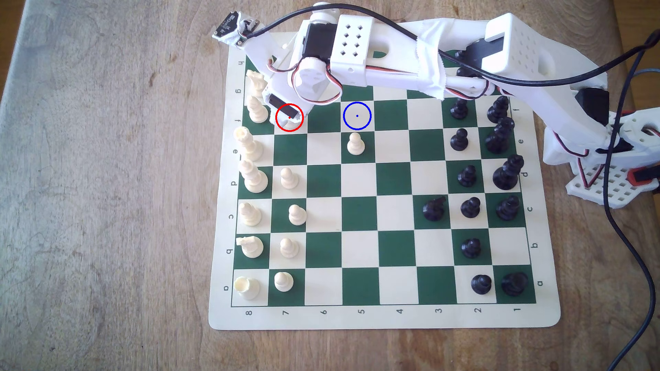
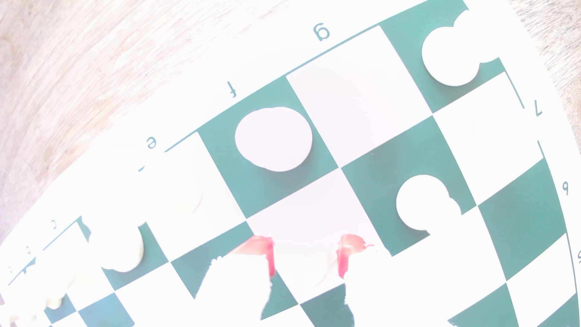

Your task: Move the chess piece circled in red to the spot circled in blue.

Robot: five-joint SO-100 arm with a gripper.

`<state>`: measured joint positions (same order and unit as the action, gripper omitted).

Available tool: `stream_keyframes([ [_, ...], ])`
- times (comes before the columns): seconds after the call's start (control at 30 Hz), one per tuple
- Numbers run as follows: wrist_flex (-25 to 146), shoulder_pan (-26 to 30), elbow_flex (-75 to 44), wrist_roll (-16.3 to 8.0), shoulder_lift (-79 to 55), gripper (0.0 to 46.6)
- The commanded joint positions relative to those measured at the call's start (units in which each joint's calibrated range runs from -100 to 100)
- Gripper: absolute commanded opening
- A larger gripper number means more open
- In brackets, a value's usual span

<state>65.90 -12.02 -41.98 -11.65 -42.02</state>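
White gripper point(image 1: 288, 119) lowered over red-ringed square, fingers point(image 2: 267, 256) spread apart astride barely visible cream pawn point(image 1: 288, 125), blue-ringed spot point(image 1: 357, 115) bare, two squares toward exterior view's right

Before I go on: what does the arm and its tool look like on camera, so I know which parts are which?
The arm is white plastic with perforated housings, black motor blocks, white tape wrapped mid-span, thin red, white and black wires, and a thick black cable running off. The tool has pale fingers with red-pink tips.
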Motion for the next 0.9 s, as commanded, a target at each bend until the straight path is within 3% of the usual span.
stream_keyframes([
  [0.0,0.36,0.25,-4.89,-0.49,2.46,9.9],
  [0.3,0.44,0.33,-5.07,-0.54,2.38,7.4],
  [0.43,0.52,0.48,-5.07,-0.44,2.38,0.3],
  [0.87,-1.77,0.41,-2.99,-0.05,8.74,0.3],
])
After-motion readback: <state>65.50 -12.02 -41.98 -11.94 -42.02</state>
